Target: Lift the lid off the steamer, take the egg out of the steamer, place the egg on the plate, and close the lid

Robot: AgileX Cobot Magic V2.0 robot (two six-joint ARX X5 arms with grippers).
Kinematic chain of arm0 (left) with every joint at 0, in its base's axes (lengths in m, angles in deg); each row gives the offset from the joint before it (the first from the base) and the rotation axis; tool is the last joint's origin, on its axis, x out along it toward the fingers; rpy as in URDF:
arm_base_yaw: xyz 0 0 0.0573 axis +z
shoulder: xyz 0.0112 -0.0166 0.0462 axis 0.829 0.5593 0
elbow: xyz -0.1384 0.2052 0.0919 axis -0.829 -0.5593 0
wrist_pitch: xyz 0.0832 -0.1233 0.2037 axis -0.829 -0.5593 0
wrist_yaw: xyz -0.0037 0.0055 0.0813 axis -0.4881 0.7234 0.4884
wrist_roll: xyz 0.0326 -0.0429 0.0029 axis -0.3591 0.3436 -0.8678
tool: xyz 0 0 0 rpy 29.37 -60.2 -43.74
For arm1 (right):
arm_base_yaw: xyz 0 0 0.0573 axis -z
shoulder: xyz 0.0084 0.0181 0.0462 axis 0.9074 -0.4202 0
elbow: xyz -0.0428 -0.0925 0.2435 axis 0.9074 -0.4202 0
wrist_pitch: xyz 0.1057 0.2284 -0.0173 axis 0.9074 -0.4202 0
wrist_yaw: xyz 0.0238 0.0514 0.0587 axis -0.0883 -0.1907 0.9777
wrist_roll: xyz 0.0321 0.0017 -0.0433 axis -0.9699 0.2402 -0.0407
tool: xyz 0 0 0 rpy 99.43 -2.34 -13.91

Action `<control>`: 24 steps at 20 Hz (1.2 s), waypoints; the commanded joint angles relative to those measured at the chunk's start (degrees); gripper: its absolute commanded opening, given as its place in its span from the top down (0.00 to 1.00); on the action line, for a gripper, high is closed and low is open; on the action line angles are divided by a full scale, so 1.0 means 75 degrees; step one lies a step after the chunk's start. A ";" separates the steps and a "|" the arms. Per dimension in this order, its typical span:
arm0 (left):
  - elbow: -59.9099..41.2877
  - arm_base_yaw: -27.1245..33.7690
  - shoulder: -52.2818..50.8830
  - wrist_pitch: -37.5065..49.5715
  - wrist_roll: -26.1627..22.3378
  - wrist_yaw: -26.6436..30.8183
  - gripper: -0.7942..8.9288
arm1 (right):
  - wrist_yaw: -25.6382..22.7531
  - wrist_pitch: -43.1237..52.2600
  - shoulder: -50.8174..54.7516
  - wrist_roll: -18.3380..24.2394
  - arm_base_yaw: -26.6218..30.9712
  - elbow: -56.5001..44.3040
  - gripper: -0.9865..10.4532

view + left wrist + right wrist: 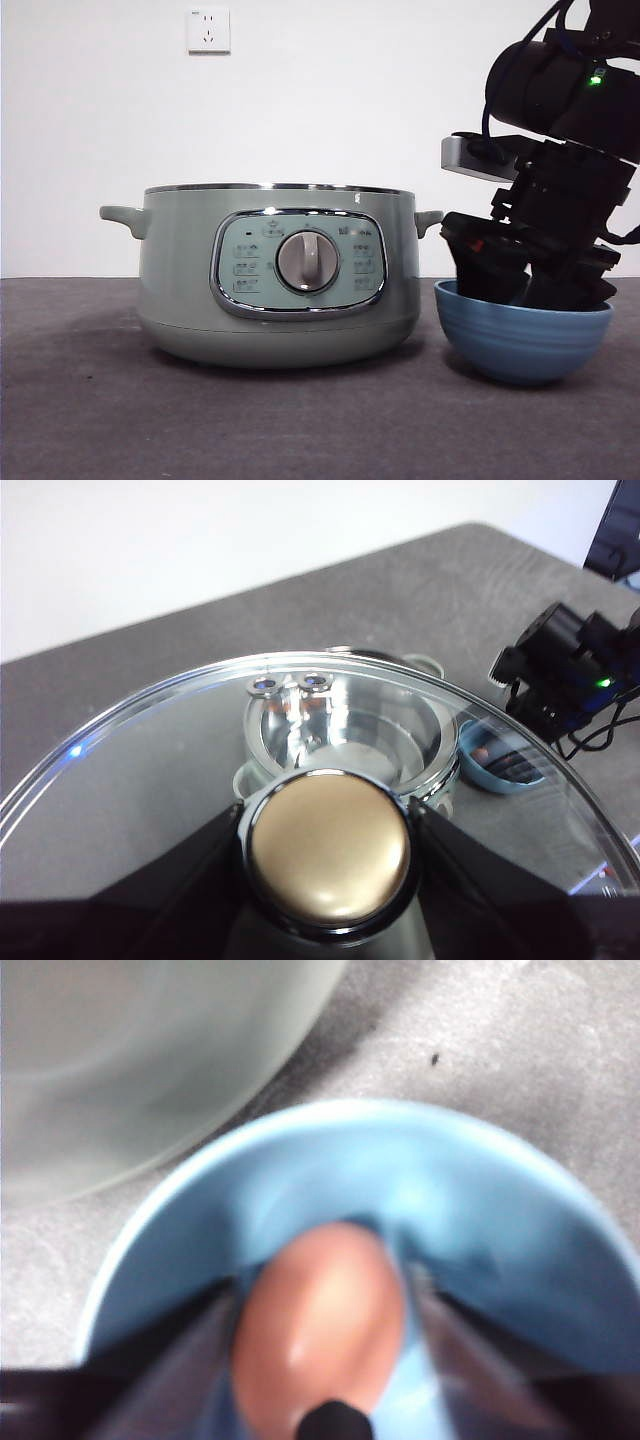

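The pale green steamer (280, 280) stands open on the table, with no lid on it in the front view. My left gripper (328, 852) is shut on the round knob of the glass lid (150, 770) and holds it up away from the steamer (350, 730), which shows through the glass. My right gripper (530, 285) reaches down into the blue bowl (520, 345) just right of the steamer. In the right wrist view its jaws (320, 1310) are opening around the brownish egg (320, 1320), low inside the bowl (450, 1210).
A grey table top (100, 420) runs under everything. A white wall with a socket (208, 29) stands behind. The steamer's right handle (430, 220) is close to the right arm. The steamer wall (130, 1060) curves right beside the bowl.
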 commanded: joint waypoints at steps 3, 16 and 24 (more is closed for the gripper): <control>0.0099 0.0012 0.0988 0.1469 -0.0122 -0.0647 0.93 | 0.0020 0.0006 0.0003 -0.0050 -0.0015 -0.0044 0.53; 0.0099 0.0006 0.4459 0.3765 -0.0583 -0.1399 0.93 | -0.0020 -0.0799 0.4913 -0.0087 -0.0012 0.0329 0.53; 0.0096 -0.0035 0.6000 0.4715 -0.0548 -0.1381 0.93 | -0.0221 -0.1376 0.6811 -0.0393 -0.0006 0.0708 0.53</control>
